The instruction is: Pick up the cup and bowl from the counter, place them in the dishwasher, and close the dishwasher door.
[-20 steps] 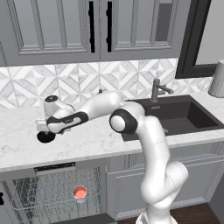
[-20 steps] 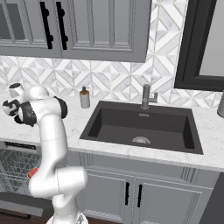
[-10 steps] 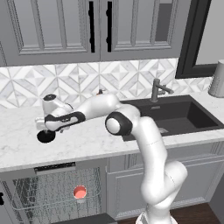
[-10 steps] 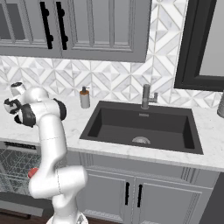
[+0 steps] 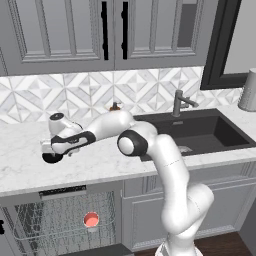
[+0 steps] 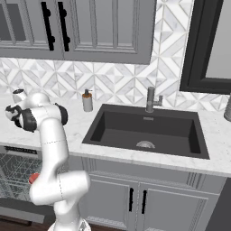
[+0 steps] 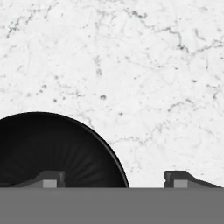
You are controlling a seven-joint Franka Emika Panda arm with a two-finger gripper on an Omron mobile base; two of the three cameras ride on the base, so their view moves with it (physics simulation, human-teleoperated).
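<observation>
Left to right, left base view: dishwasher (image 5: 65,225) under the counter, open, grey wire rack visible, black vent strip on top. Cup (image 5: 91,220) sits in the rack, round, salmon-red inside facing up. Above it, white marble counter (image 5: 20,165), faint grey veins, thick front edge. Bowl (image 5: 52,158) on the counter near the front edge, small, round, all black, matte. Gripper (image 5: 49,150) right over the bowl, white glossy arm reaching left from the base.

Hand view: bowl (image 7: 52,148) is a smooth black curved dish with faint radial shading; one dark fingertip (image 7: 49,179) is over the bowl's inside, the other (image 7: 179,179) over bare marble outside the rim (image 7: 114,159). Jaws stand wide apart, straddling the rim, not clamped on it; nothing held.

Further right in the left base view: soap bottle (image 5: 115,106) behind the arm, mostly hidden. Dark matte rectangular sink (image 5: 200,131), grey metal faucet (image 5: 180,102). Backsplash of white-grey diamond tile (image 5: 30,97); panelled grey cabinets (image 5: 60,30) with black vertical handles above.
</observation>
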